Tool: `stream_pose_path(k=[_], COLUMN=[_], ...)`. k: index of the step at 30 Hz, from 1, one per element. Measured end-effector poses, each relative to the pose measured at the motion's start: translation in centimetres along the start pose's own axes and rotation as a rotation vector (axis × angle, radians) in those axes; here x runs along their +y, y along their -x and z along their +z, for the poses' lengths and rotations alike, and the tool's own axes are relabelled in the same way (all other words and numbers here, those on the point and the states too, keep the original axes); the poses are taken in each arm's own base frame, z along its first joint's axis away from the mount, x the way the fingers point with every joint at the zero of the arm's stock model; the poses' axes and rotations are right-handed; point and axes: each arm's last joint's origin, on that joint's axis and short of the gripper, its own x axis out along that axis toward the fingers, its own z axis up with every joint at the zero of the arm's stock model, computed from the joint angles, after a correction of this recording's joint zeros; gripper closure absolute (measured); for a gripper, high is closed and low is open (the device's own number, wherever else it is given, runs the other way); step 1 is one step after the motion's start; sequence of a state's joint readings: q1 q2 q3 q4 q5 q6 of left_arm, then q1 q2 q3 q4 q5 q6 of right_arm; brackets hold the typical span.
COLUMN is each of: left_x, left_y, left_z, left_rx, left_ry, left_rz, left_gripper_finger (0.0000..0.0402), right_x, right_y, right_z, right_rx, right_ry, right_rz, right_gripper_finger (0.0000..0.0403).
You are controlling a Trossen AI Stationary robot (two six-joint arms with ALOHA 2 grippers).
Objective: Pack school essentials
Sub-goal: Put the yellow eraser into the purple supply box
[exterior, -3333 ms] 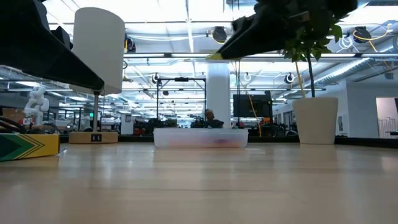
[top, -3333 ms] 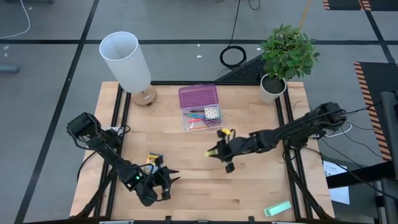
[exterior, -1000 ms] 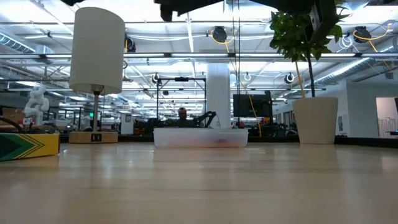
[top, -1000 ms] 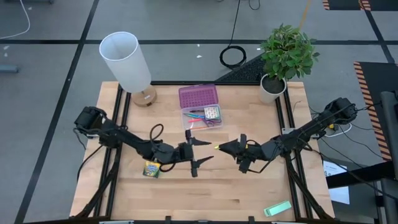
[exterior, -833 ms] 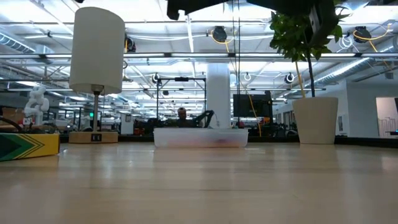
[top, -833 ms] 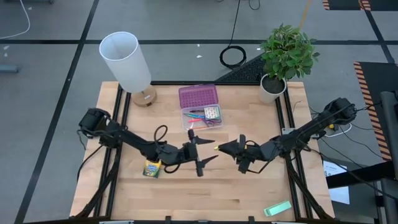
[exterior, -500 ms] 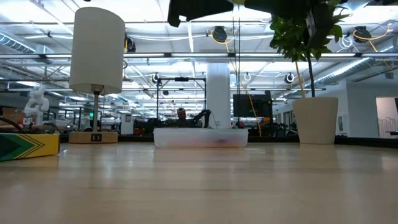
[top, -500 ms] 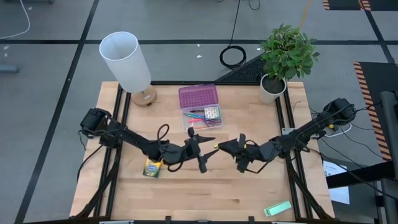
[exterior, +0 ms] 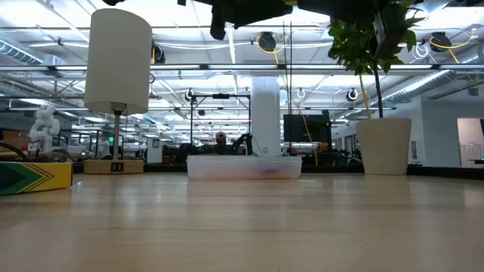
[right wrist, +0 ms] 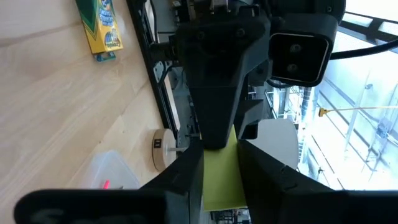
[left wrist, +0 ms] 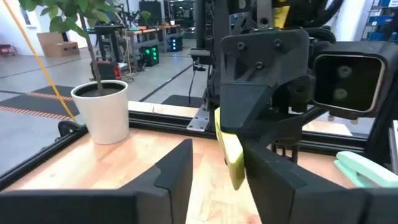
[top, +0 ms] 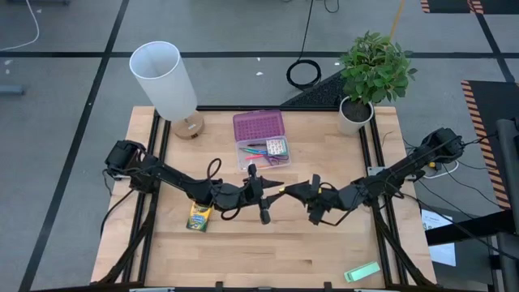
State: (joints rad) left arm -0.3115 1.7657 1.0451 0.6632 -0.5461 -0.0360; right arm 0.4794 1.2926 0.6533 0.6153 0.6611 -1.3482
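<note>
A tiny yellow block (top: 280, 191) hangs above the middle of the table, and my right gripper (top: 292, 192) is shut on it. My left gripper (top: 261, 195) faces it from the table's left. It is open, and in the left wrist view its fingers (left wrist: 180, 168) stand on either side of the block's free end (left wrist: 231, 155); I cannot tell whether they touch it. The open pencil case (top: 261, 142), with a purple lid and a clear tray, lies behind them. The yellow-green crayon box (top: 197, 217) lies flat at the near left. My right gripper pinches the yellow block (right wrist: 222, 177) between its two fingers. The fingers come in about level from the table's right. The block sticks out past the fingertips toward my left gripper and is lifted clear of the table.
A white lamp (top: 166, 81) stands at the far left and a potted plant (top: 371, 73) at the far right. A pale green flat block (top: 362, 272) lies near the front right corner. The middle of the near half of the wooden table (top: 268, 251) is bare.
My left gripper has moved toward the table's right edge, up to the yellow block, and has rolled about its own axis. My right gripper has risen, holding the block.
</note>
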Motion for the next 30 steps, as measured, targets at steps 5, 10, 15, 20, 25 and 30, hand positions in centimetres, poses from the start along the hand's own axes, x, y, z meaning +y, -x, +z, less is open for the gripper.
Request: stream_pose_path(k=[5, 10, 15, 20, 25, 30], left_x=[0.1, 0.1, 0.0, 0.0, 0.1, 0.2], left_y=[-0.1, 0.0, 0.0, 0.1, 1.1, 3.1], left_z=[0.0, -0.1, -0.1, 0.1, 1.3, 2.9], left_rx=[0.004, 0.006, 0.008, 0.009, 0.025, 0.087], left_ry=[0.0, -0.004, -0.023, -0.061, -0.139, -0.275], left_rz=[0.001, -0.002, -0.015, -0.018, -0.03, -0.019], left_gripper_finger=[0.0306, 0.0359, 0.0387, 0.0368, 0.0377, 0.0387], right_x=[0.0, 0.0, 0.0, 0.0, -0.1, -0.4], right_y=[0.0, 0.0, 0.0, 0.0, 0.0, 0.0], right_z=[0.0, 0.0, 0.0, 0.0, 0.0, 0.1], right_rx=[0.0, 0.003, 0.0, -0.01, -0.016, -0.027], right_ry=[-0.001, -0.005, -0.069, -0.129, -0.271, -0.562], right_rz=[0.0, -0.001, 0.0, 0.0, -0.007, -0.023], right_gripper_finger=[0.0319, 0.0319, 0.0315, 0.0274, 0.0208, 0.0147])
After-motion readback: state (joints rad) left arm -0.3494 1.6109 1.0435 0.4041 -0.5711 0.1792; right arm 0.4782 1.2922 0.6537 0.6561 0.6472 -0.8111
